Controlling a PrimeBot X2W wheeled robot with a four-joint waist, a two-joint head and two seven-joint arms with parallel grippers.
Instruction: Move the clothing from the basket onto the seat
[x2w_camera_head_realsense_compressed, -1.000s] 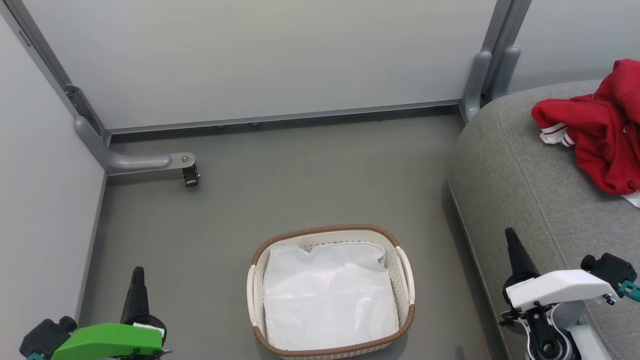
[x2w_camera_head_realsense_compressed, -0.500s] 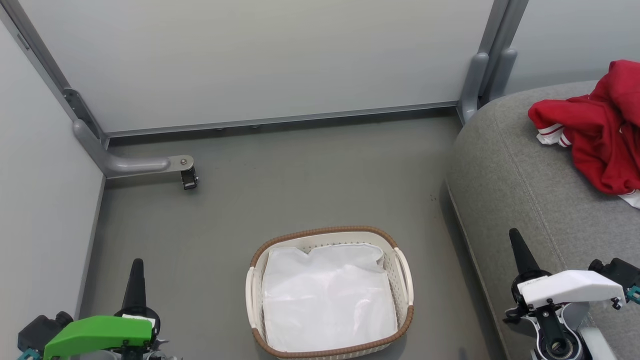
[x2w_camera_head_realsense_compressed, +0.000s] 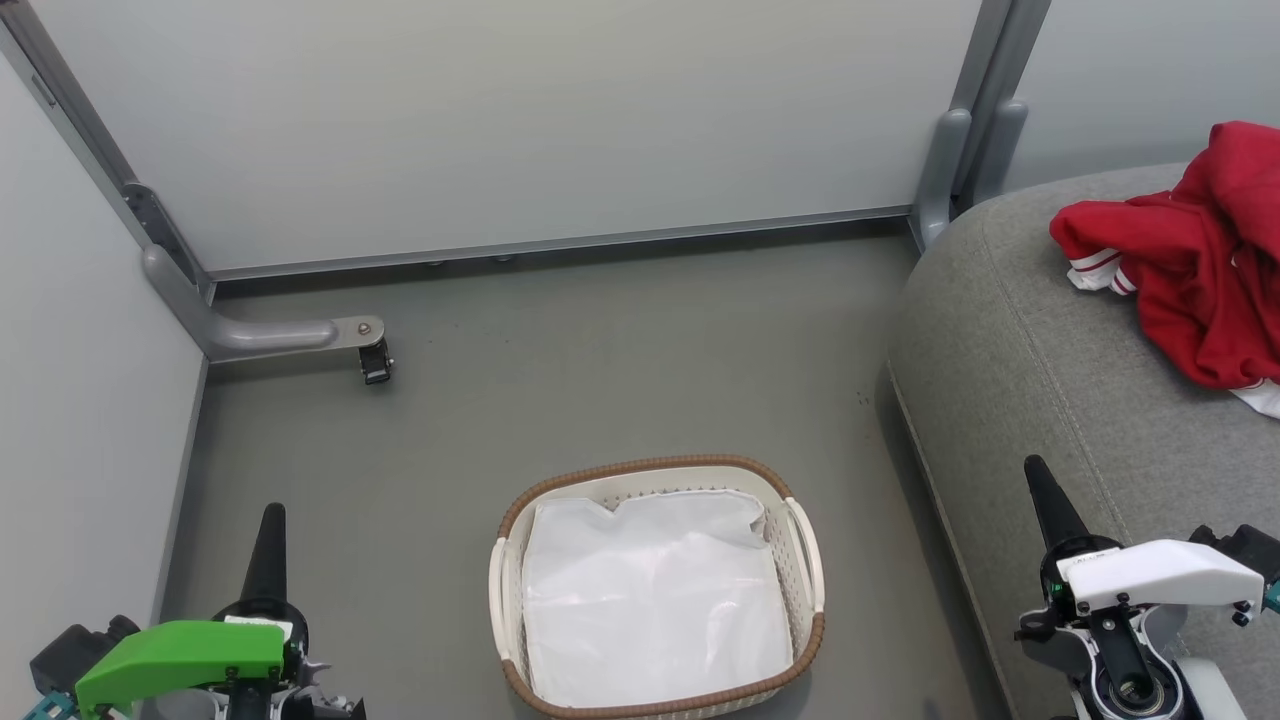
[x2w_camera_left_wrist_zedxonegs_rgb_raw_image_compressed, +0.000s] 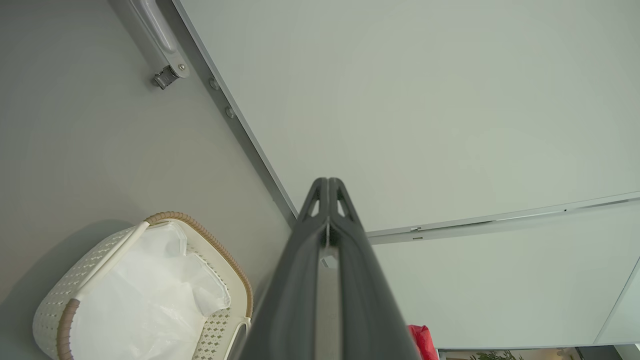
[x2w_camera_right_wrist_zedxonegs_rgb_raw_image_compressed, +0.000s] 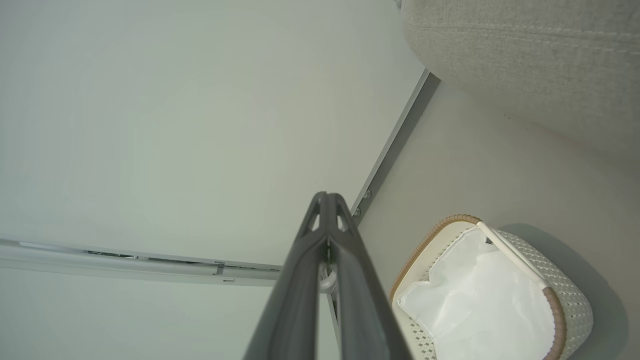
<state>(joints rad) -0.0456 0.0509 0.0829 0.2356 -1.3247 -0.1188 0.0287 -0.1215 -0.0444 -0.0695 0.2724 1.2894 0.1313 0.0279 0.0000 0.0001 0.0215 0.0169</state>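
Left tool (x2w_camera_head_realsense_compressed: 272, 515): low left over the floor (x2w_camera_head_realsense_compressed: 560, 370), fingers pressed tight together, tips up, nothing held.
Right tool (x2w_camera_head_realsense_compressed: 1035, 470): low right, in front of the seat (x2w_camera_head_realsense_compressed: 1050, 380), fingers pinched together too, nothing held.
Clothing (x2w_camera_head_realsense_compressed: 1200, 270): red heap w/ white striped trim, lying up on the seat, far right, well apart from the basket (x2w_camera_head_realsense_compressed: 640, 467).
Basket: on the floor, centre-front, betw. the two tools; crumpled white liner sheet (x2w_camera_head_realsense_compressed: 655, 600) lies inside.
Seat: big grey cushion on the right, rounded edge near the basket, not touching.
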